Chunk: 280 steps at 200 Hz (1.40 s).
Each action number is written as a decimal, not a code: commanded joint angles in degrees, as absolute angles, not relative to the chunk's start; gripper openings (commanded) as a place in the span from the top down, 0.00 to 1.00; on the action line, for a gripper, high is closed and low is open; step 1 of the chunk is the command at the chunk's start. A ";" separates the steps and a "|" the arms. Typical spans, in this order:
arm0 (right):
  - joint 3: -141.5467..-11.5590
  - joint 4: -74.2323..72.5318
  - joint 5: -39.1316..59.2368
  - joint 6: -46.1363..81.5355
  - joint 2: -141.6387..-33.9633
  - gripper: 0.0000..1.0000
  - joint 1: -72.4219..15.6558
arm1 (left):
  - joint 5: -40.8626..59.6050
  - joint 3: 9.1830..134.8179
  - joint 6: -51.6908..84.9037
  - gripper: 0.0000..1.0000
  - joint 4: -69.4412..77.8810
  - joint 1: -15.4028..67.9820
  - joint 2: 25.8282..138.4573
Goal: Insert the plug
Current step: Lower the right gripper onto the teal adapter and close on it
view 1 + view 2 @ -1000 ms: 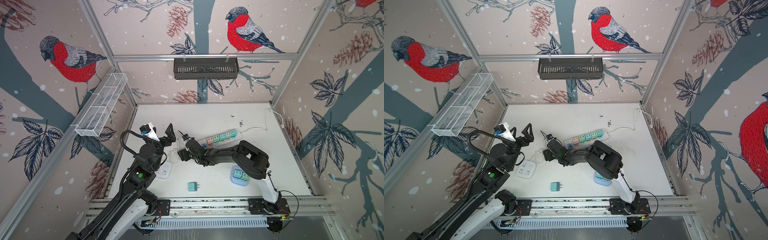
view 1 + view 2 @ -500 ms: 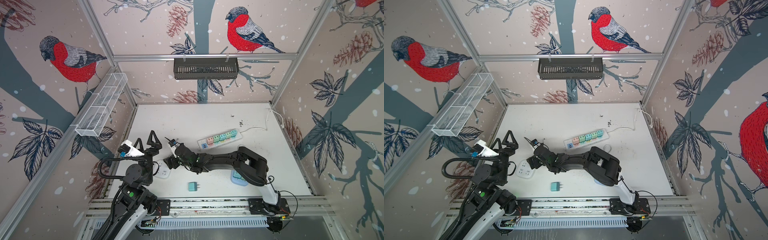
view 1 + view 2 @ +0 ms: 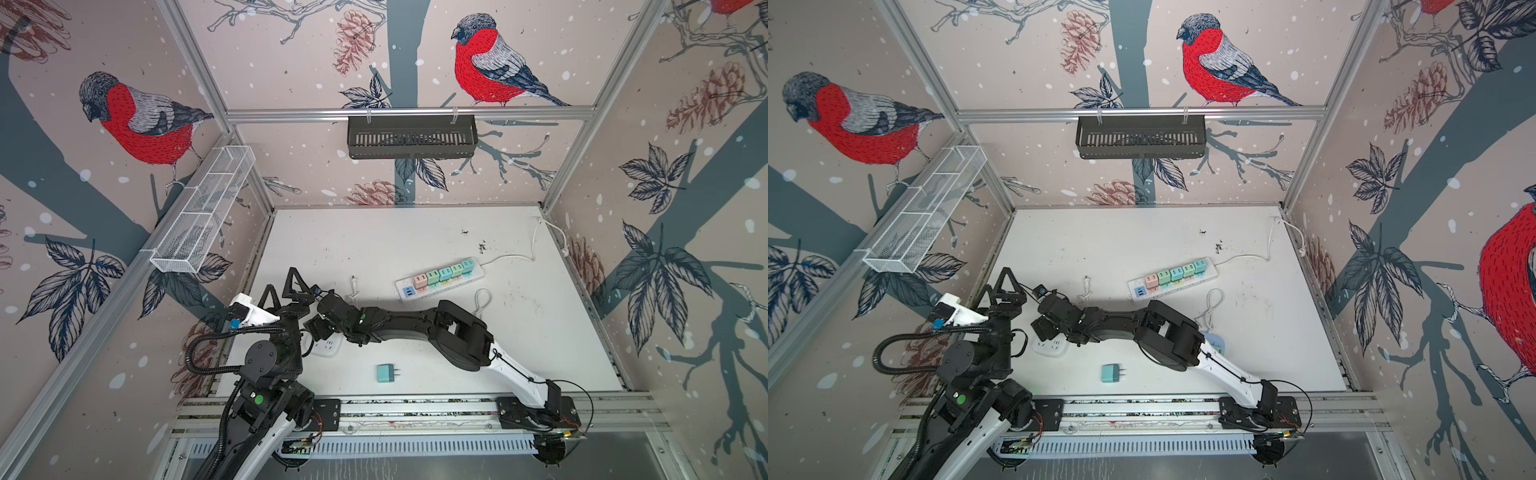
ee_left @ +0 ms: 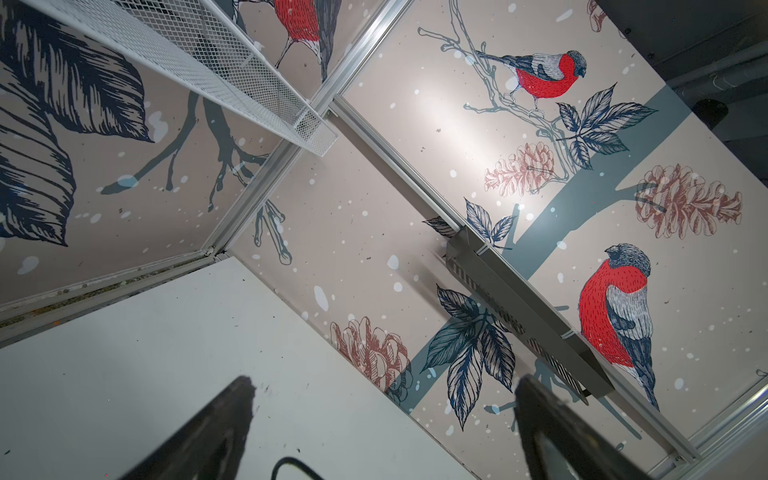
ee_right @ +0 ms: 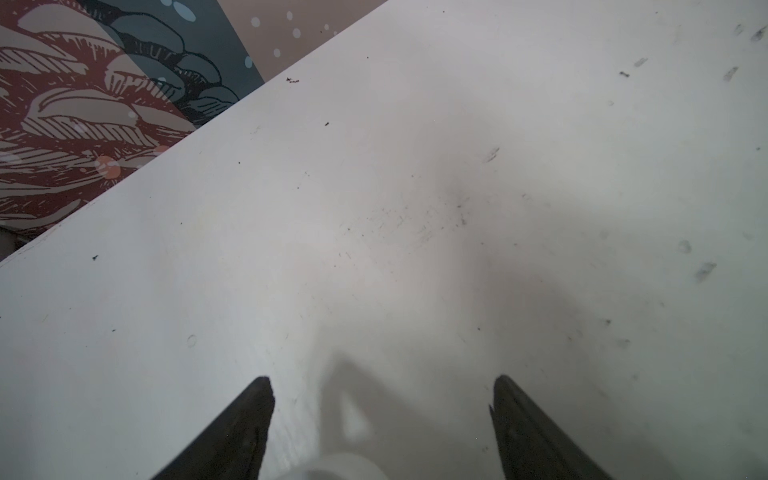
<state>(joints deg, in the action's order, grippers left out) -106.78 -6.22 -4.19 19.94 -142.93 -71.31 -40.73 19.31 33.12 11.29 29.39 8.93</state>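
A teal plug (image 3: 386,372) (image 3: 1111,372) lies on its side near the table's front edge, prongs to the right, with no gripper on it. A white socket block (image 3: 328,348) (image 3: 1051,346) sits just left of it. My right gripper (image 3: 311,330) (image 3: 1038,328) reaches across over that block, open and empty (image 5: 382,380); a white rounded top (image 5: 332,467) shows below its fingers. Raised at the table's left edge, my left gripper (image 3: 284,282) (image 3: 995,282) points up at the back wall, open and empty (image 4: 384,380).
A white power strip (image 3: 478,272) (image 3: 1212,270) with several pastel plugs lies mid-table, its cord running to the right wall. A loose white cable (image 3: 353,286) and a cable loop (image 3: 482,297) lie nearby. A white mesh basket (image 3: 203,212) and a black basket (image 3: 411,133) hang on the walls.
My right arm swept left from beside the power strip to over the white socket block. The left arm drew back toward the front left, its gripper staying open.
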 commanded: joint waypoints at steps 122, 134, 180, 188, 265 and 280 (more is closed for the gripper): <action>-63.69 -6.79 -9.14 13.51 -118.03 0.34 -67.75 | -41.31 19.16 33.80 0.03 12.53 29.35 9.31; -61.35 -8.66 -9.94 13.58 -116.28 0.34 -67.00 | -41.37 19.18 33.79 0.03 12.73 29.29 9.57; -58.78 -11.12 -9.87 14.72 -112.92 0.31 -65.48 | -41.42 19.16 33.38 0.03 13.59 29.27 10.70; -58.42 -11.46 -9.98 14.70 -111.71 0.30 -65.74 | -41.46 19.16 33.31 0.03 13.68 29.26 10.77; -49.70 -13.33 -11.80 15.00 -93.88 0.20 -72.97 | -37.60 19.36 31.54 0.03 15.19 29.30 12.39; -46.95 -14.06 -9.14 15.40 -92.51 0.22 -74.33 | -36.22 19.98 31.06 0.03 15.35 29.29 13.78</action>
<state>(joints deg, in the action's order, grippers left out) -49.89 -12.97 -11.92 14.85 -94.39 -72.73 -38.68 19.18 32.38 12.60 29.39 12.38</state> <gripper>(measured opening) 0.797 0.972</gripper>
